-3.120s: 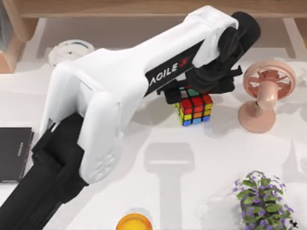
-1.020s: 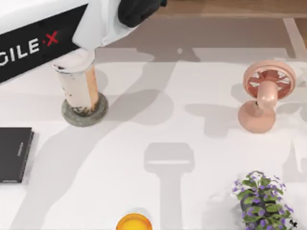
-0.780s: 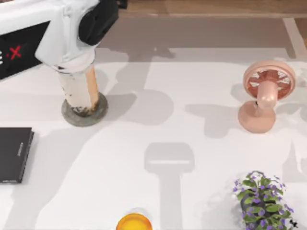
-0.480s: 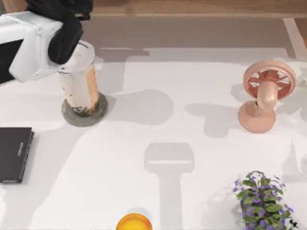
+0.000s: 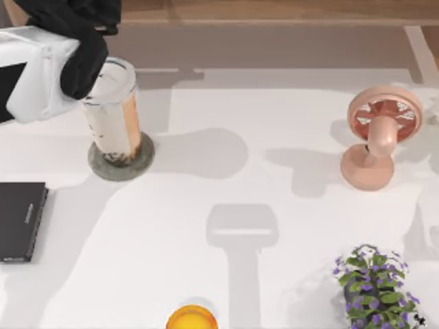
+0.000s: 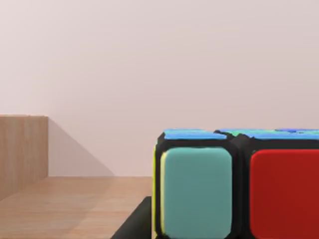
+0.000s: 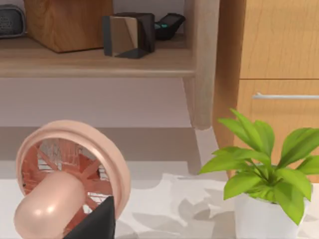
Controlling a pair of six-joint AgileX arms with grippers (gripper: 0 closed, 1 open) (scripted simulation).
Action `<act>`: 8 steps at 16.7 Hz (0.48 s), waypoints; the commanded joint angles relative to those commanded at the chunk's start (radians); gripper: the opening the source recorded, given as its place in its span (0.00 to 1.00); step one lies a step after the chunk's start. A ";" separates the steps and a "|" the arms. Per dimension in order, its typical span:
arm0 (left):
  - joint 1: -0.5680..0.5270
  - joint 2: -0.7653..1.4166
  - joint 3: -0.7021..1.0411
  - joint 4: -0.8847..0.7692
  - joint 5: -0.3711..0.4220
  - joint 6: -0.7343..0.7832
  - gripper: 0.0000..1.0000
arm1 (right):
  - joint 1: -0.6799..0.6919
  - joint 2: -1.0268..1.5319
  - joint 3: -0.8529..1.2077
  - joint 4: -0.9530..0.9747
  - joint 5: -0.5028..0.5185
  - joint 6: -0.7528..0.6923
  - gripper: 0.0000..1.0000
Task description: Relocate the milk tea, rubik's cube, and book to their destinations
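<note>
Your left arm (image 5: 41, 62) sits at top-left corner of white table (image 5: 274, 205), over wooden shelf edge. Left wrist view: rubik's cube (image 6: 239, 184) close against camera above wooden board, plain pinkish wall behind; likely pinched in left gripper, though fingers themselves hidden. Milk tea (image 5: 113, 116) upright on grey coaster (image 5: 121, 163), left side. Pink fan (image 5: 381, 133) right side; black slab (image 5: 20, 221) at left edge. Right gripper's finger spread not visible to you; its wrist camera faces fan, wooden shelving, green plant (image 7: 264, 164).

left arm (image 5: 48, 62): swung from table centre to top-left | rubik's cube (image 6: 239, 184): carried off the table
</note>
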 joint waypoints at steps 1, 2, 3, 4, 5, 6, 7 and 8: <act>0.000 0.000 0.002 0.000 0.000 0.000 0.00 | 0.000 0.000 0.000 0.000 0.000 0.000 1.00; -0.001 0.001 0.013 -0.003 0.002 0.001 0.00 | 0.000 0.000 0.000 0.000 0.000 0.000 1.00; -0.001 0.005 0.035 -0.007 0.005 0.002 0.00 | 0.000 0.000 0.000 0.000 0.000 0.000 1.00; 0.000 0.013 0.062 -0.014 0.009 0.003 0.00 | 0.000 0.000 0.000 0.000 0.000 0.000 1.00; 0.003 0.026 0.096 -0.025 0.014 0.003 0.00 | 0.000 0.000 0.000 0.000 0.000 0.000 1.00; 0.008 0.042 0.133 -0.037 0.019 0.003 0.00 | 0.000 0.000 0.000 0.000 0.000 0.000 1.00; 0.014 0.062 0.173 -0.051 0.025 0.001 0.00 | 0.000 0.000 0.000 0.000 0.000 0.000 1.00; 0.022 0.085 0.215 -0.067 0.031 -0.001 0.00 | 0.000 0.000 0.000 0.000 0.000 0.000 1.00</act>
